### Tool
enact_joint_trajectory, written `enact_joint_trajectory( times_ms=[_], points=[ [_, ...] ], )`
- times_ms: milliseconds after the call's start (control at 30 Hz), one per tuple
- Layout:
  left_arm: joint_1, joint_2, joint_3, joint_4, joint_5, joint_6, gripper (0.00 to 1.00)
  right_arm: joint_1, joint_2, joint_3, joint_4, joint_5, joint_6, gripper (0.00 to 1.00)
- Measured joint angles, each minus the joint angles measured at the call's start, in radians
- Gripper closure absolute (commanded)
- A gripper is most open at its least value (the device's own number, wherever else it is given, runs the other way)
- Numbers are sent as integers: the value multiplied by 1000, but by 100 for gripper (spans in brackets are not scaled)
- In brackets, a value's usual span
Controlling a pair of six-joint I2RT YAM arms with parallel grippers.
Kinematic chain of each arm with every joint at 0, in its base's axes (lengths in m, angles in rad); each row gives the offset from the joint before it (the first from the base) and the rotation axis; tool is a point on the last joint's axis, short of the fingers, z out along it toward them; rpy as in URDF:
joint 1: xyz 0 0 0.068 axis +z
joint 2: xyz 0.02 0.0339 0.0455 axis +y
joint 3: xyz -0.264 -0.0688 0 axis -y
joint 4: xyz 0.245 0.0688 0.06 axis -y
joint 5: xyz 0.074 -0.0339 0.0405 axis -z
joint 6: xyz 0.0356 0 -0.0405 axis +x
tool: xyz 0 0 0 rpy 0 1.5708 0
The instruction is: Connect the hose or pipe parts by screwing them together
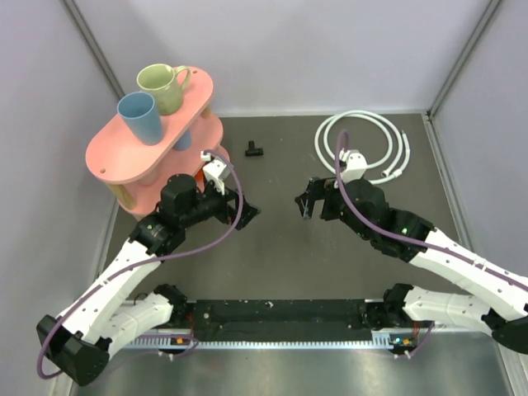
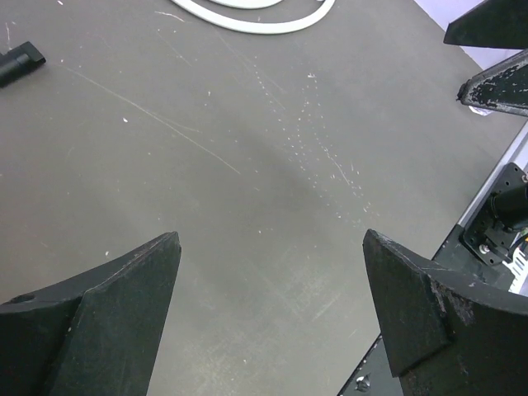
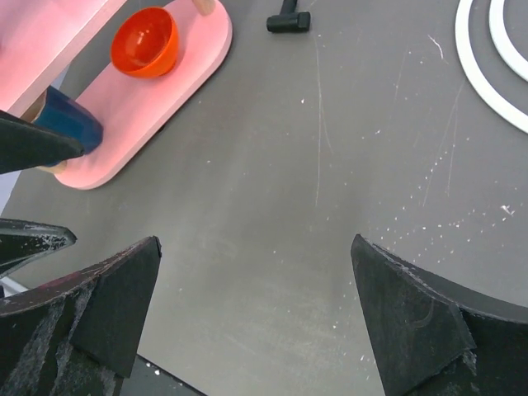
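Note:
The white hose lies coiled in loops at the back right of the table; arcs of it show in the left wrist view and the right wrist view. The small black connector lies apart from it, at the back centre, also visible at frame edges. My left gripper and right gripper face each other over bare table mid-way, well short of both parts. Both stand open and hold nothing.
A pink two-tier stand stands at the back left with a green mug and a blue cup on top and an orange bowl on its lower shelf. Purple cables run along both arms. A black rail spans the near edge.

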Motion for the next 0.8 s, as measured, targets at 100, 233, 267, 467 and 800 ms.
enact_joint_trajectory(
  times_ms=[100,233,267,467,800],
  points=[
    [0,0,-2,0,-3,0,3,0,0,0,0,-6,0,1],
    [0,0,-3,-2,-20,4,5,0,-2,-4,3,-11,0,1],
    [0,0,-3,-4,-27,6,5,0,-5,-11,5,-11,0,1],
    [0,30,26,-68,-121,50,7,0,-29,-103,27,53,-15,3],
    [-19,193,259,-177,-387,107,13,-61,40,-125,22,132,-72,3]
  ],
)
